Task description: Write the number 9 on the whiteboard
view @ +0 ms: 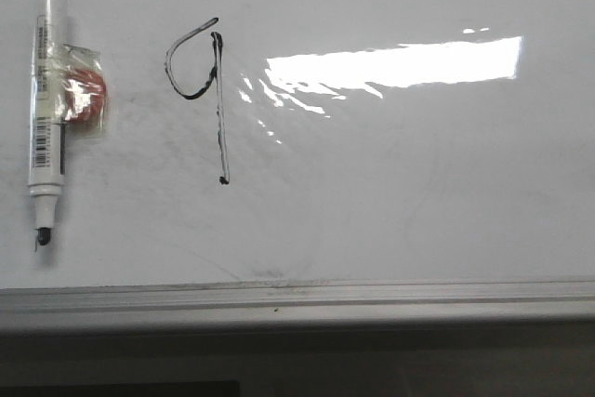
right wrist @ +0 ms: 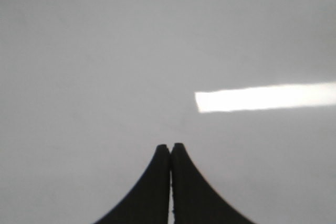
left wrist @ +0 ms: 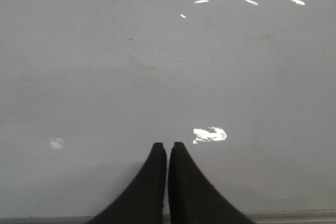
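The number 9 (view: 206, 90) stands drawn on the whiteboard (view: 418, 192), left of the glare. The marker (view: 45, 104) lies uncapped further left, apparently set aside as finished. Left claw (left wrist: 167, 148) and right claw (right wrist: 170, 148) are both closed, empty.

label print on marker (view: 44, 90): too small to read | red thing (view: 86, 95) behind wrap: unidentifiable | whiteboard (view: 418, 192): cut off by edges

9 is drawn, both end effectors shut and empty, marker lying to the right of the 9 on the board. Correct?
Not quite. The front view shows the marker lying to the left of the number 9 on the whiteboard, not the right. The rest holds: the 9 is drawn, and the wrist views show the left end effector and right end effector shut and empty.
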Robot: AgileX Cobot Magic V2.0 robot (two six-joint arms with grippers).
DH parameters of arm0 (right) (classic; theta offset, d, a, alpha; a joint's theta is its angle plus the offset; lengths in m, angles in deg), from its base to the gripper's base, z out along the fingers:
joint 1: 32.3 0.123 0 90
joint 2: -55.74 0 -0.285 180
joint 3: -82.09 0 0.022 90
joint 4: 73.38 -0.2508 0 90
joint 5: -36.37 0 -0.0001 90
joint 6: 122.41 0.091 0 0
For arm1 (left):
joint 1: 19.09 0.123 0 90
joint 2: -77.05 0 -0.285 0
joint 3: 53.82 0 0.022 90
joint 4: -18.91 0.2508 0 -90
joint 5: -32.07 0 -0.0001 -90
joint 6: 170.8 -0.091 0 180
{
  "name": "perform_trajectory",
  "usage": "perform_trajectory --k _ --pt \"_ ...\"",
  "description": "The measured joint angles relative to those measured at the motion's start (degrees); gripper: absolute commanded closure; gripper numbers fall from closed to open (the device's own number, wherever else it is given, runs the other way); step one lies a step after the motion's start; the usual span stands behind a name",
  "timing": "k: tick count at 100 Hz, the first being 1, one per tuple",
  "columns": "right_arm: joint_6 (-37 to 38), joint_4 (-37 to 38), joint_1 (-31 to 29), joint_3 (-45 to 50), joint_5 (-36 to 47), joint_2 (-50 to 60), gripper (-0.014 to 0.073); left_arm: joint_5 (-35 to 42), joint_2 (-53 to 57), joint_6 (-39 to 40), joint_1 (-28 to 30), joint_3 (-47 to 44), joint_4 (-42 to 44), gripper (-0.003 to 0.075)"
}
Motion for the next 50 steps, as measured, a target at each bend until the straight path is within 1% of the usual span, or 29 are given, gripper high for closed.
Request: perform_trajectory --k 20,29,41,50 --pt "0.37 0.00 -9.70 0.00 -17.15 6.20 0.0663 0.00 0.00 0.00 0.00 0.00 0.00 0.0741" --pt "0.22 0.00 -12.97 0.00 -23.01 8.09 0.0663 0.00 0.00 0.00 0.00 0.00 0.00 0.0741" --pt "0.22 0.00 -14.48 0.00 -29.93 8.43 0.0663 0.00 0.00 0.00 0.00 0.00 0.00 0.0741" --pt "0.22 0.00 -14.60 0.00 -33.17 8.43 0.0663 0.00 0.00 0.00 0.00 0.00 0.00 0.0741"
